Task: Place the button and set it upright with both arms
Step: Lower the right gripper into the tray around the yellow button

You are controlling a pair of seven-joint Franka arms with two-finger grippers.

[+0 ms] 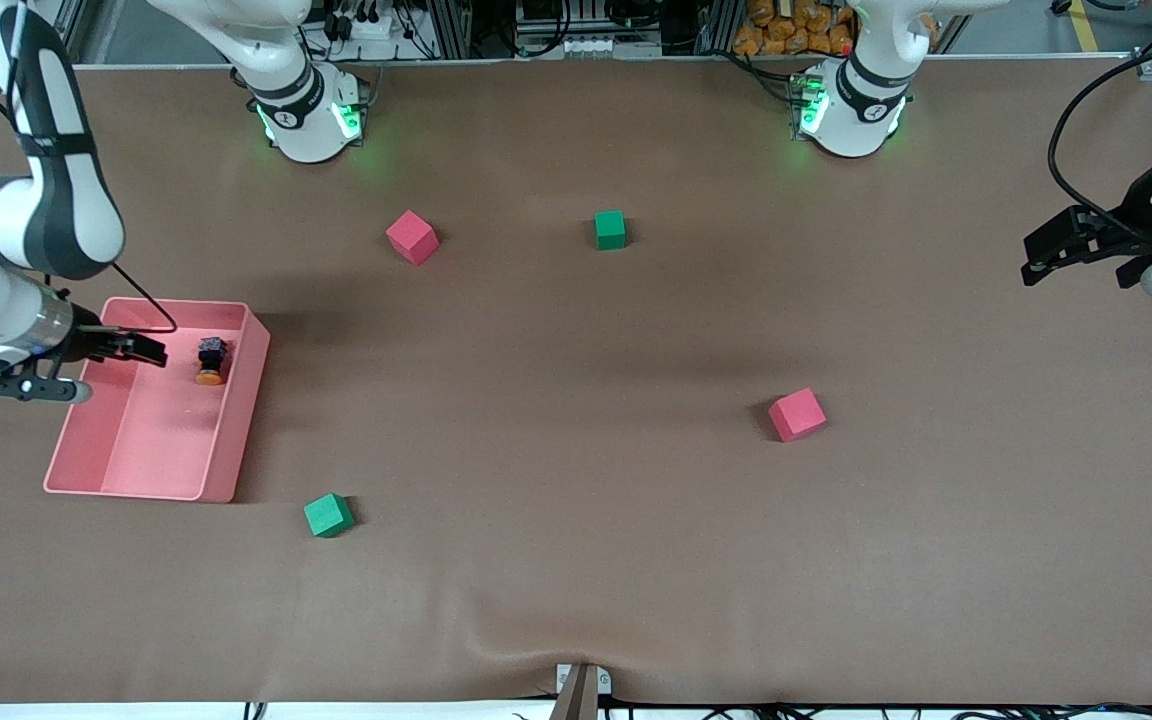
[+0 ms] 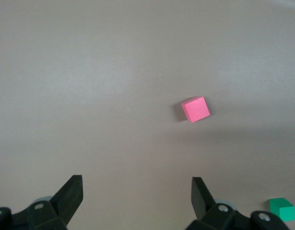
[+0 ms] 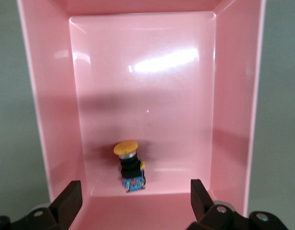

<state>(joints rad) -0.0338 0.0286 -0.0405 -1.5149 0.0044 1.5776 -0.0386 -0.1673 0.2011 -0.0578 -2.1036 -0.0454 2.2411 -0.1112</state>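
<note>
The right gripper (image 1: 141,349), fingers apart, hovers over the tray (image 1: 236,470), button (image 1: 211,360) at its 3 o'clock, lying sideways for pickup. The left gripper (image 1: 1061,248) waits, spread, empty.

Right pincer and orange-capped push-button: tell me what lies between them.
Only bare pink tray floor. The right wrist view shows the open right pincer over the tray, the orange-capped black push-button lying on its side.

Button (image 1: 211,360) in bin (image 1: 236,440)

Brown table (image 1: 576,560): pink bin (image 1: 236,440), cubes (image 1: 796,414)
</note>
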